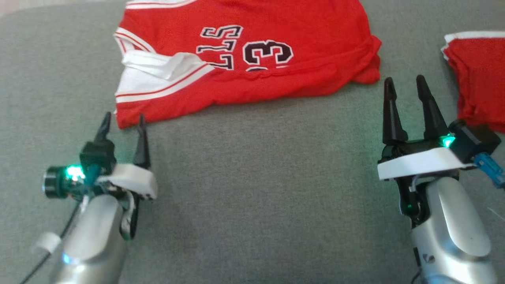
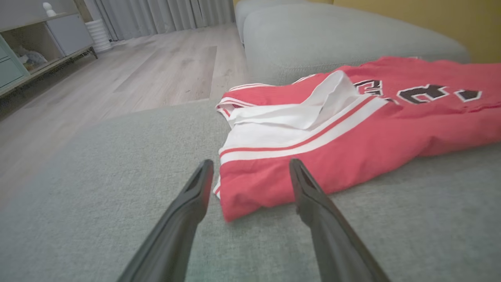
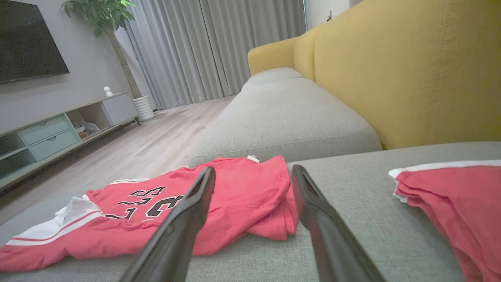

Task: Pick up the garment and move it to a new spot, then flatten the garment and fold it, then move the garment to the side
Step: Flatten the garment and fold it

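Observation:
The garment (image 1: 252,51) is a red jersey with white trim and dark numbers, lying partly folded on the grey sofa cushion (image 1: 252,177). My left gripper (image 1: 123,120) is open, its fingertips at the jersey's near left corner (image 2: 238,196), which lies between the fingers in the left wrist view. My right gripper (image 1: 406,83) is open and empty, just right of the jersey's bunched right end (image 3: 274,203). In the right wrist view the jersey (image 3: 156,211) spreads to the left of the fingers.
A second folded red and white garment (image 1: 479,79) lies at the cushion's right edge, also seen as red cloth (image 3: 454,196) beside the yellow sofa back (image 3: 407,70). Beyond the sofa lie wooden floor (image 2: 148,74) and a TV cabinet (image 3: 51,133).

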Robot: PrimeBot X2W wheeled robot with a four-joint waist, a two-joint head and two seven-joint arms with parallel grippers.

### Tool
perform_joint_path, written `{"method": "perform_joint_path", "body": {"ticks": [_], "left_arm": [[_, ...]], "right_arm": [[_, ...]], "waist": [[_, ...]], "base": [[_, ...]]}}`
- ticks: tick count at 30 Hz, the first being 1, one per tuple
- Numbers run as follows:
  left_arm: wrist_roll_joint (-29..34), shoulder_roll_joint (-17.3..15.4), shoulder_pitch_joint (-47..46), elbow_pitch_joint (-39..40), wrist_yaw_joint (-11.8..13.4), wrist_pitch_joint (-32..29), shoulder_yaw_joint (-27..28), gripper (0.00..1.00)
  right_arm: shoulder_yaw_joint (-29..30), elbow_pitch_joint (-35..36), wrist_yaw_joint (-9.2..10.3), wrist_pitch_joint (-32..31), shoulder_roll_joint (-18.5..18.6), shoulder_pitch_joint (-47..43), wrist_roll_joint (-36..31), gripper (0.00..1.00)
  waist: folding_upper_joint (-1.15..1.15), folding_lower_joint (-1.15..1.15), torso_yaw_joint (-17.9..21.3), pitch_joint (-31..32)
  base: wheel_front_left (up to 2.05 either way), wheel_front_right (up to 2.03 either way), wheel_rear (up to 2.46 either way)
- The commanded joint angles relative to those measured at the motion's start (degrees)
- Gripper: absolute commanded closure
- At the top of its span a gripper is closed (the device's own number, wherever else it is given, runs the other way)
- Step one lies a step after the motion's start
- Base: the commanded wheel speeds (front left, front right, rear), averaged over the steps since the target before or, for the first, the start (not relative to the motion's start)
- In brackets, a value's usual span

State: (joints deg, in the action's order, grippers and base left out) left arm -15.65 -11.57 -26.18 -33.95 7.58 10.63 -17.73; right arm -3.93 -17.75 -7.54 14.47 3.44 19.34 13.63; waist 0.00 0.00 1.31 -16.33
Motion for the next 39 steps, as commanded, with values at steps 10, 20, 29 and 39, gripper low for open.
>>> {"method": "perform_joint_path", "body": {"ticks": [10, 20, 29, 39], "left_arm": [[-1.8, -3.1, -9.4, -13.5, 0.7, -2.0, 4.1, 0.0], [-2.7, -2.9, -12.0, -20.2, -0.4, -2.4, 3.6, 1.0], [-0.9, -1.3, -14.5, -10.7, -1.6, 4.2, 2.2, 1.0], [3.2, -0.3, -11.7, 5.3, -1.2, 4.4, 2.4, 1.0]], "right_arm": [[-0.9, 2.4, 0.05, 0.5, -0.6, 2.7, 0.9, 0.0], [-2.0, 2.5, 0.05, 0.5, -0.6, 2.8, 1.7, 0.0], [1.9, -4.5, 0.05, -6.5, -0.6, 7.5, -5.5, 0.0], [5.0, -16.2, 0.05, -17.1, -0.6, 17.7, -10.5, 0.0]], "waist": [[0.0, 0.0, 3.6, -4.0], [0.0, 0.0, 4.3, -3.4], [0.0, 0.0, 1.2, -2.6], [0.0, 0.0, -1.8, -4.0]], "base": [[0.0, 0.0, 0.0], [0.0, 0.0, 0.0], [0.0, 0.0, 0.0], [0.0, 0.0, 0.0]]}}
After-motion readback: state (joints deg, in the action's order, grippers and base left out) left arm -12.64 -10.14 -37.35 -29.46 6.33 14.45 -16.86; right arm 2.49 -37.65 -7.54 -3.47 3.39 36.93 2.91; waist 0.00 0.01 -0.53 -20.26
